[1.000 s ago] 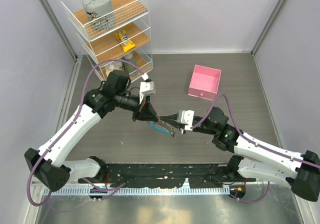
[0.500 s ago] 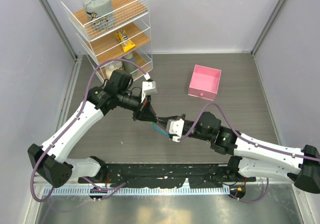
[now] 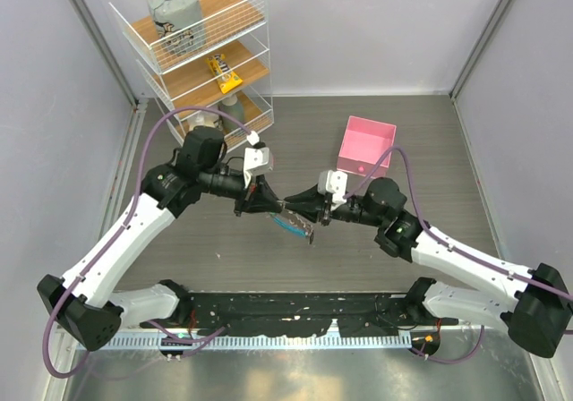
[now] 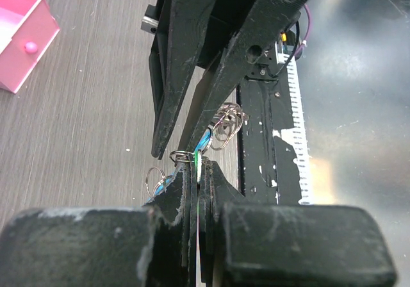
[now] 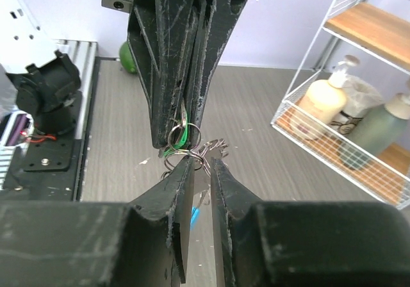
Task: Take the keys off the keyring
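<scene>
Left gripper (image 3: 271, 201) meets right gripper (image 3: 293, 209) tip to tip above the table (image 3: 430, 150), probably so each can pull against the other | keyring (image 3: 295, 225) hangs between them, blue strip (image 3: 287, 227) drooping | left clenched on the green head of the key (image 4: 200, 172), anchoring it | right fingers (image 5: 176, 210) narrowly parted at the rings (image 5: 186, 155); whether they grasp anything cannot be told

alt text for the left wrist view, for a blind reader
The left gripper, at the bottom of the frame, pinches a thin green key, with silver rings of the keyring bunched just past its tips. The right gripper reaches in from above; a pink box sits top left.
</scene>
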